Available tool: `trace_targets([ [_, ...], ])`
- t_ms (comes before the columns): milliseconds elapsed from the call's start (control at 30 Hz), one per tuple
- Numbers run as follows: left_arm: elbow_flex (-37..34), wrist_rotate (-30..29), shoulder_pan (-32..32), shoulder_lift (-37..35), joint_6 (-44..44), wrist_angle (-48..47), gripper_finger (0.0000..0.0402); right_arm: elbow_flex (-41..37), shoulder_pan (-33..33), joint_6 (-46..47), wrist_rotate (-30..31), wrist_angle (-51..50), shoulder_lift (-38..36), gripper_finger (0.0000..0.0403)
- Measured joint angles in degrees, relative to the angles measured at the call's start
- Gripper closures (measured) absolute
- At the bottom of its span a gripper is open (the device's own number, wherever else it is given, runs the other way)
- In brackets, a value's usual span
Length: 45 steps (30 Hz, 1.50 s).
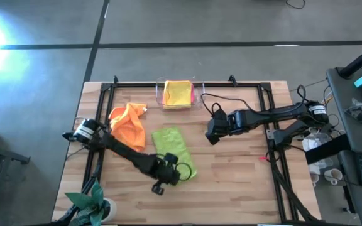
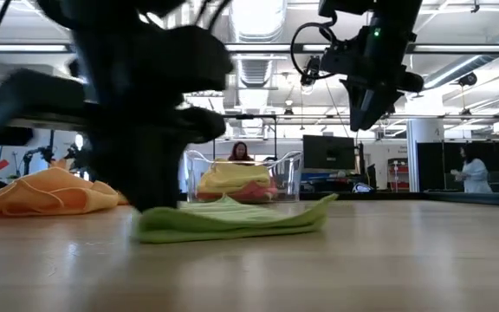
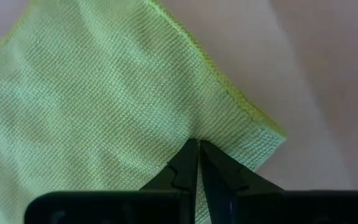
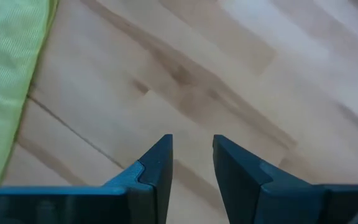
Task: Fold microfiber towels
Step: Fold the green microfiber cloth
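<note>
**Kid:** What are you doing right now?

**Me:** I am folding the lime green towel (image 1: 171, 145). It lies flat on the desk (image 1: 237, 182), near the middle. My left fingers (image 3: 197, 163) are pinched tight on its corner, right at the edge, so I think I am setting it straight.

**Kid:** And your other hand?

**Me:** My right fingers (image 4: 192, 163) are partly apart and hold nothing. They hang up in the air over bare wood, just beside the green towel. That arm is moving.

**Kid:** Where are the other towels?

**Me:** The orange towel (image 1: 129, 124) sits in a crumpled heap toward the back left of the desk, just beside the green one. The yellow towel (image 1: 178, 93) lies in the clear plastic tray (image 1: 161, 95) at the back edge. In the low view I see something pink under the yellow one, but I cannot tell what shape it is in.

**Kid:** What comes next?

**Me:** I guess I must swing the towel straight on the desk and then let go. I have to keep my pinch tight until then, since the cloth is soft and could slip out.

**Kid:** Can the right hand help?

**Me:** Maybe. It could press down on the towel to hold it while I pull.
</note>
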Motion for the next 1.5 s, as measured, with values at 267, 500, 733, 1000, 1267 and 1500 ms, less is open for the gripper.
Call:
trace_targets([
  [267, -0.1, -1.3, -8.3, -0.2, 3.8, -10.6, 0.0395, 0.0, 5.5, 7.2, 0.0, 0.4, 0.0, 0.0298],
  [500, 0.4, -13.2, -11.9, -3.6, -5.4, -14.7, 0.0395, 0.0, 11.7, 7.6, 0.0, 6.7, 0.0, 0.0298],
  [733, 3.6, -15.3, -11.9, -9.6, -6.7, -18.1, 0.0395, 0.0, 16.5, 1.7, 0.0, 19.1, 0.0, 0.0298],
  [1000, 7.8, -15.8, -11.9, -12.8, -6.7, -27.6, 0.0347, 0.0, 20.8, -8.7, -1.3, 31.7, 0.0, 0.0294],
  [1267, 11.3, -9.9, -12.5, -13.4, -23.4, -34.4, 0.0242, 0.0, 24.4, -19.2, -1.3, 40.6, 0.0, 0.0260],
  [1500, 5.2, -11.8, -17.3, -13.0, -29.2, -27.9, 0.0219, 0.0, 25.0, -32.2, -1.5, 50.7, 5.1, 0.0252],
])
